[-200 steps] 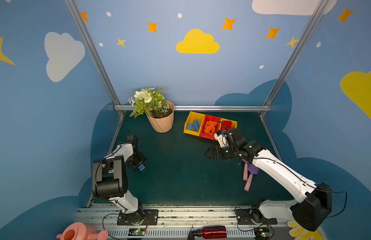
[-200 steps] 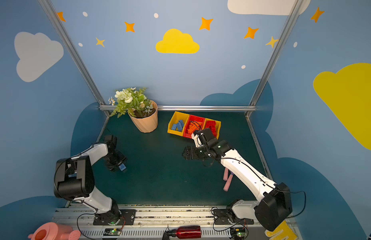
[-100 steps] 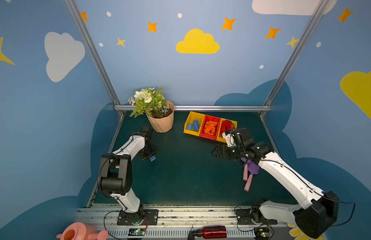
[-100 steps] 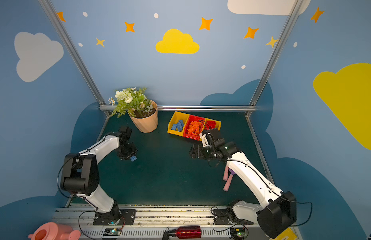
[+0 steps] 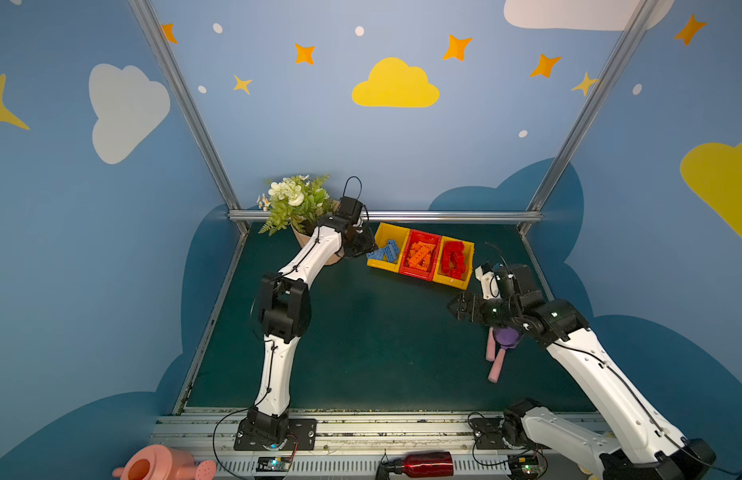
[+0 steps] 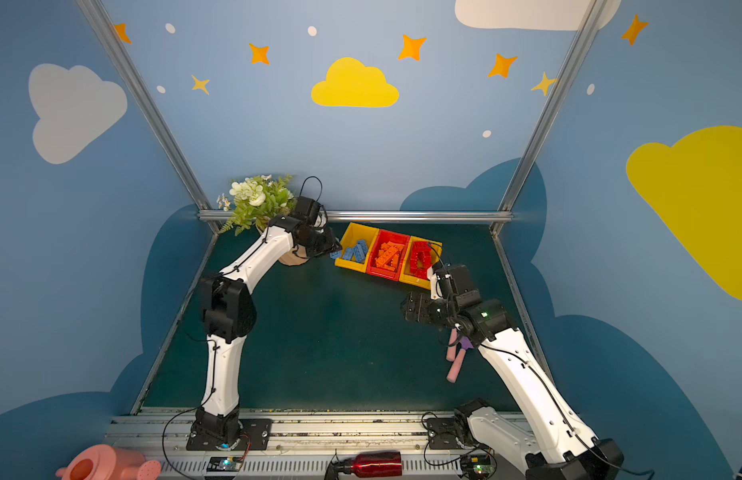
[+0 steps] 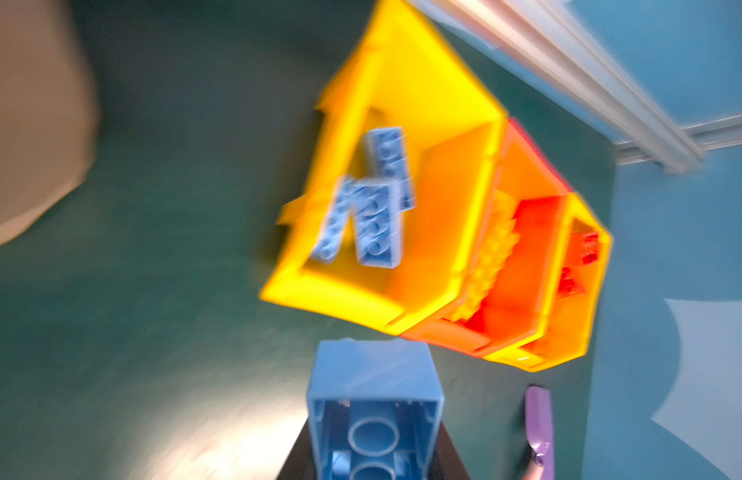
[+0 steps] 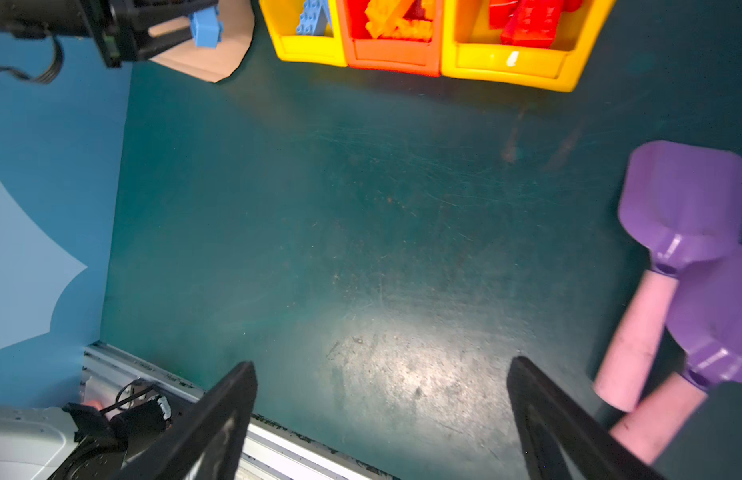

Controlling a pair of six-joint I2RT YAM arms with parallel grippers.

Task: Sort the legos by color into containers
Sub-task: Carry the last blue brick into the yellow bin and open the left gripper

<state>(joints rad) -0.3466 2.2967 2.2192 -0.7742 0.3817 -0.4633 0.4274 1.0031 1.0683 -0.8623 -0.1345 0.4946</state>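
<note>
The left tool [image 5: 361, 248] is shut tight on one blue brick [image 8: 206, 28]. It holds the brick up off the green counter [image 5: 361, 340], just beside the outer side of the first yellow bin [image 5: 386, 231]. I cannot tell if the brick touches that bin. The left wrist view is blurry. In it, the hollow bottom of the brick faces the camera.

The three bins sit in a row at the back of the counter, touching each other. The first yellow bin has blue legos [image 5: 386, 252] in it. The red bin [image 5: 417, 272] in the middle has orange legos [image 5: 421, 254]. The other yellow bin [image 5: 453, 283] has red legos [image 5: 453, 259].

The right tool [image 8: 381, 365] is wide, with nothing between its two black fingers [image 8: 228, 407]. It hangs over bare counter, near the bin with the red legos but apart from it. Beside this arm lie two purple scoops [image 8: 685, 195] with pink handles [image 8: 635, 340], close together.

A flower pot [image 8: 211, 62] with green leaves and white flowers stands behind the left arm, near the first yellow bin. A pink watering can [image 5: 153, 467] and a red bottle [image 5: 421, 463] lie at the front, off the counter.
</note>
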